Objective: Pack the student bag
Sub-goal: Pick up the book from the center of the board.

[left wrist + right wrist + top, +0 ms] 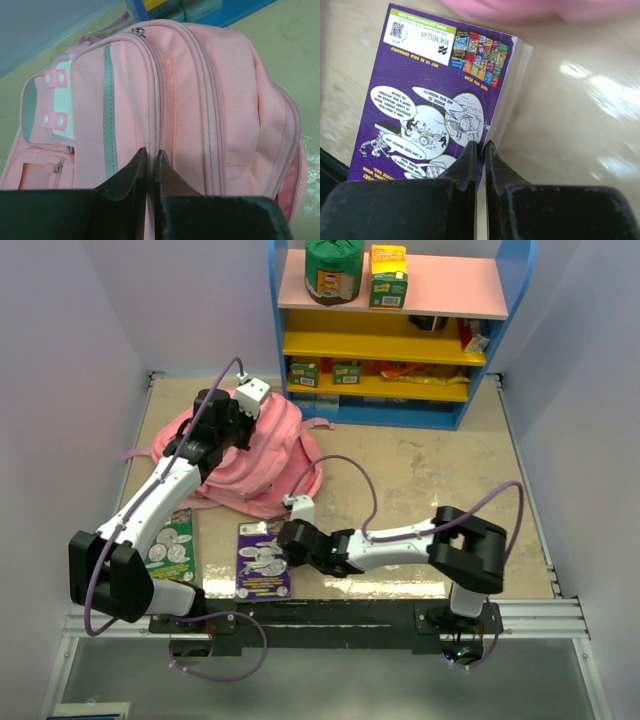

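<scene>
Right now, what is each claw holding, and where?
Right claw pinches the purple book by its page-side edge, near the middle. Left claw looks shut on the pink backpack, fabric beside a zip.

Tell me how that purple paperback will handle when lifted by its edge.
The purple paperback looks fairly thick, so it will probably bend little. The right end effector seems to pinch only the cover; pages may sag.

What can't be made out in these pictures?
- Top view: green book, partly under the left arm; print too small.
- Right wrist view: purple book, lower end behind the right gripper; student bag blurred, cut by the top edge.
- Left wrist view: whether the left gripper pinches fabric; its fingers hide it.
</scene>
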